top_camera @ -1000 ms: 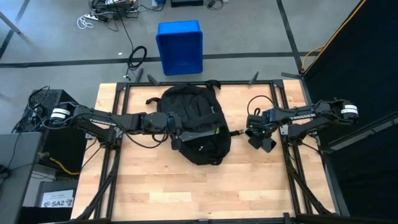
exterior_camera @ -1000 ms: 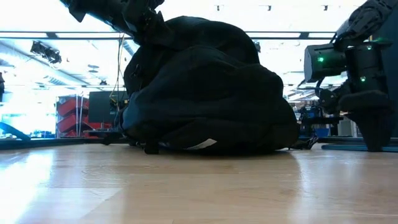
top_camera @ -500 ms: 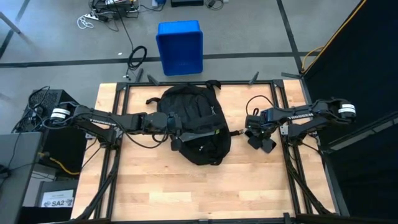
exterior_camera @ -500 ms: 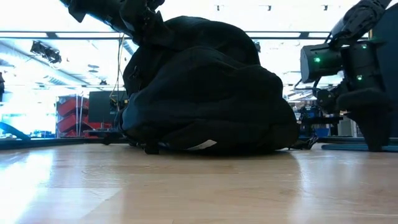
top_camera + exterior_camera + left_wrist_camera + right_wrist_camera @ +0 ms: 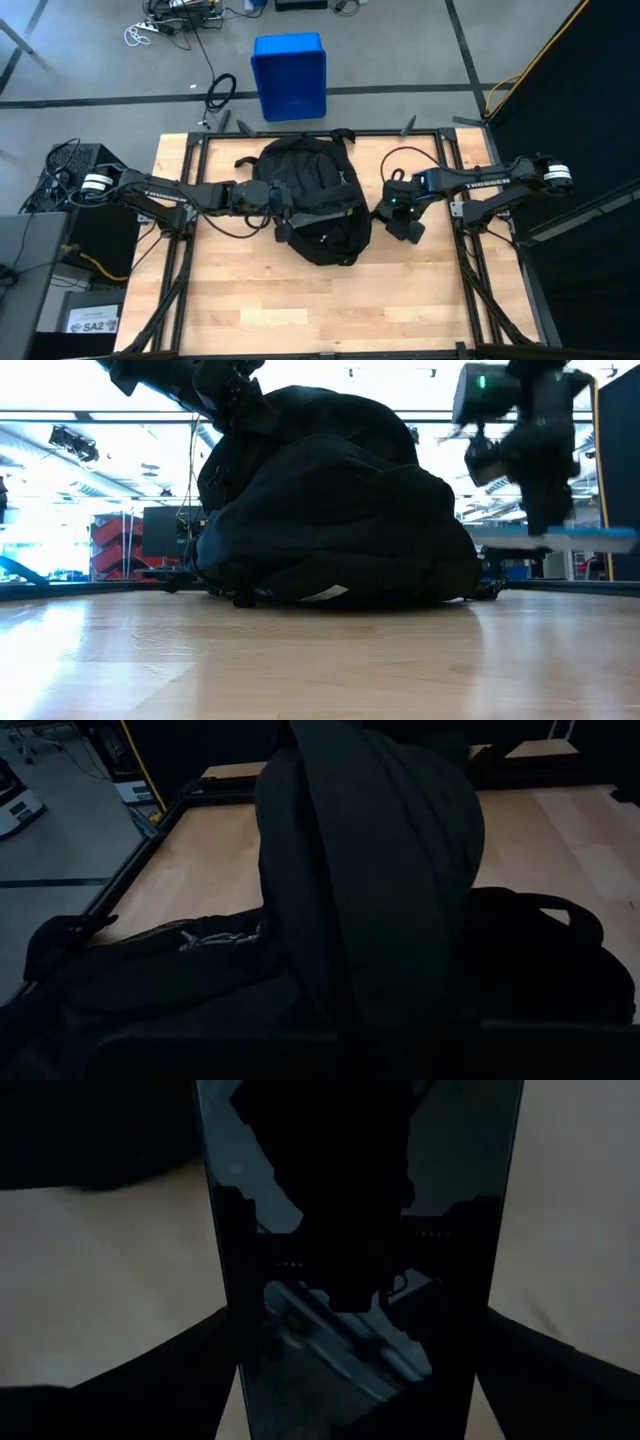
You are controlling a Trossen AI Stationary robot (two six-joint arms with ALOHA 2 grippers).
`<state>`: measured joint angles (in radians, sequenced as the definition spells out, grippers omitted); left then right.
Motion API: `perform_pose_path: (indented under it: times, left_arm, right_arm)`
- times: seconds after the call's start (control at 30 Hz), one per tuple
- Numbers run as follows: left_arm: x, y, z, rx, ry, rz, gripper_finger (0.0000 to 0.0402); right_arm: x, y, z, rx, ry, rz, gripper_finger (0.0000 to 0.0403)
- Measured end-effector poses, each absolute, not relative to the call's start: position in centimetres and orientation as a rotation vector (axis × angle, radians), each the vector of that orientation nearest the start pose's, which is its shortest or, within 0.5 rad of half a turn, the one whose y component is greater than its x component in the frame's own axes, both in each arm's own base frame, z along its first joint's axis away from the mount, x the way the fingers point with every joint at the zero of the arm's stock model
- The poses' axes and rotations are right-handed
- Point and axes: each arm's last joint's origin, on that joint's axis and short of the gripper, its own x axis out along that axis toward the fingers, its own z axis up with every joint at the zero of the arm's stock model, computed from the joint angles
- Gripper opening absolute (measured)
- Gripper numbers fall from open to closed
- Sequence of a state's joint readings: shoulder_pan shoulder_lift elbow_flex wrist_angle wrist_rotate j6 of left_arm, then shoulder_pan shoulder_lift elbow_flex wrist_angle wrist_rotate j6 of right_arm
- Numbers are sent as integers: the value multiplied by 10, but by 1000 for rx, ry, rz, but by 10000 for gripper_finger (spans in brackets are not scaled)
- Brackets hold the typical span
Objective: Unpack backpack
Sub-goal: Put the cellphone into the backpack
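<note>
The black backpack [image 5: 320, 210] lies on its back in the middle of the table, bulging high in the low view [image 5: 340, 520]. My left gripper [image 5: 283, 205] sits at the backpack's upper left side, shut on its fabric. A zip opening with grey teeth [image 5: 215, 935] shows in the left wrist view. My right gripper [image 5: 400, 212] hangs just right of the backpack, pointing down, shut on a flat dark glossy slab [image 5: 550, 540] that mirrors the gripper [image 5: 360, 1200]. My left gripper has the backpack's upper fabric [image 5: 245, 420], coming in from the table's left and slanting down. A raised fold of black cloth [image 5: 370, 870] hides the fingers and the place of contact. The backpack's underside stays on the table. My right gripper pinches the slab across its width, one finger [image 5: 195, 1370] on each long edge [image 5: 235, 1330]. The fingers come from above, pointing steeply down. The slab hangs level and clear of the table.
A blue plastic bin [image 5: 290, 75] stands on the floor beyond the table's far edge, with cables around it. Bare wood [image 5: 320, 300] fills the table's near half. A black curtain [image 5: 580, 90] stands at the right.
My right gripper has risen and gone toward the backpack, rolling a little. The flat slab, which lay on the table at the right, has come up with it, lifted clear and still level. The backpack has kept its shape.
</note>
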<state>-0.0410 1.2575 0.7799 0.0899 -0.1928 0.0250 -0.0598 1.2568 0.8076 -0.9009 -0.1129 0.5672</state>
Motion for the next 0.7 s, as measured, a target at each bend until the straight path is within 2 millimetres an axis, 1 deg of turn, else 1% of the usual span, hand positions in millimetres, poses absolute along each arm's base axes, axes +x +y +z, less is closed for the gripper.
perform_pose_path:
  times: [0.13,0.23,0.3,0.37,0.43,0.53,0.6,0.7]
  left_arm:
    - [273,-6,259,80,387,143,0]
    - [273,-6,259,85,383,142,0]
    - [273,-6,260,90,371,140,0]
    - [274,-6,261,86,359,114,0]
    - [275,-7,263,82,337,96,0]
    - [276,-8,266,72,308,58,0]
    - [276,-9,267,65,299,24,0]
    - [276,-11,267,49,295,-30,0]
  right_arm:
    - [220,14,229,528,1243,-150,327]
    - [234,33,243,508,1118,-1,327]
    - [242,44,247,498,1052,64,327]
    - [252,49,247,477,1009,105,327]
    - [265,50,245,462,989,146,327]
    - [288,44,237,431,1003,184,327]
    - [304,37,231,402,1036,185,327]
    - [328,24,233,374,1063,183,327]
